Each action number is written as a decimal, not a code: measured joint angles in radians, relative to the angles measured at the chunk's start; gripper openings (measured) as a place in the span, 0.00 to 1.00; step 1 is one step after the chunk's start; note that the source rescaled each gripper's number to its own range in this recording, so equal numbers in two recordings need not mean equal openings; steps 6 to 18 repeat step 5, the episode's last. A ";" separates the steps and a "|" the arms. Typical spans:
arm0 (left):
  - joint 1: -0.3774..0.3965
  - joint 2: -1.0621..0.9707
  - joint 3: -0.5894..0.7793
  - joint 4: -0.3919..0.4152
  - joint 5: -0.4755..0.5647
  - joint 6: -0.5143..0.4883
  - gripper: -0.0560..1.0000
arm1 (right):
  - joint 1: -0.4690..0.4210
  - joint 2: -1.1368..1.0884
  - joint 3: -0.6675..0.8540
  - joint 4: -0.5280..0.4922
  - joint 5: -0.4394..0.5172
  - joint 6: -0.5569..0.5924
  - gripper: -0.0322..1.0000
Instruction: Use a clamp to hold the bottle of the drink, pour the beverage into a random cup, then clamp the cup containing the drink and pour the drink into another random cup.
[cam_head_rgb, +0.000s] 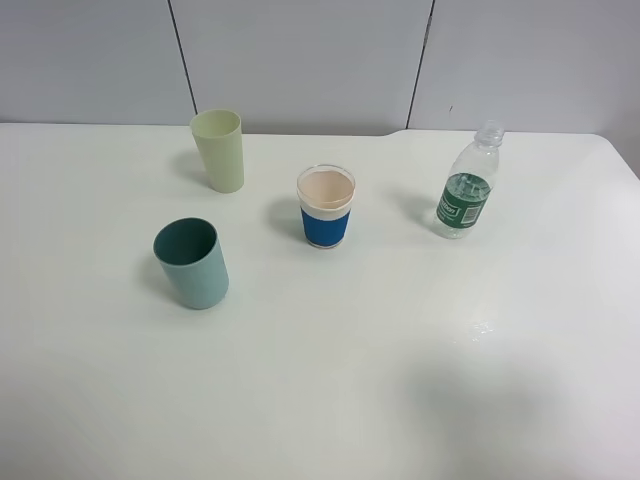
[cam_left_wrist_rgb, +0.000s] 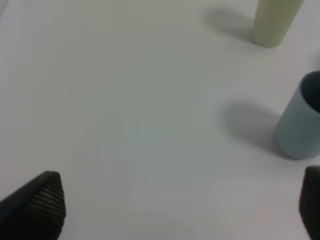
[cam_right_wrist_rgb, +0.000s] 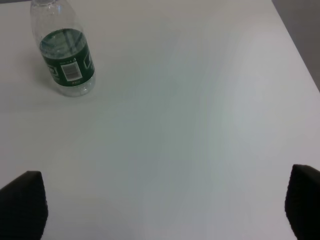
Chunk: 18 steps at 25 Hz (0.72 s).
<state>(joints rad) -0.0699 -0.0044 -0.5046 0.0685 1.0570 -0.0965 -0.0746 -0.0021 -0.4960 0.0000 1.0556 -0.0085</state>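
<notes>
Both grippers gape; bottle uncapped; blue-sleeved cup looks empty.

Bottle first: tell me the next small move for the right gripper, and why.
Probably advance the right gripper, whose jaws stand wide open and empty, toward the bottle. The bottle stands upright and untouched on the table, apart from the cups, and nothing looks poured yet, so gripping it likely comes first.

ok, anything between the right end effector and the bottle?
Nothing visible. In the right wrist view the end effector is open over bare table, and the bottle stands upright ahead with no object between. The cups sit off to the bottle's other side in the high view.
</notes>
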 joint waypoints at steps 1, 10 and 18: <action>0.000 0.000 0.000 0.000 0.000 0.000 0.82 | 0.000 0.000 0.000 0.000 0.000 0.000 0.88; 0.000 0.000 0.000 0.000 0.000 0.000 0.82 | 0.000 0.000 0.000 0.000 0.000 0.000 0.88; 0.000 0.000 0.000 0.000 0.000 0.000 0.82 | 0.000 0.000 0.000 0.000 0.000 0.000 0.88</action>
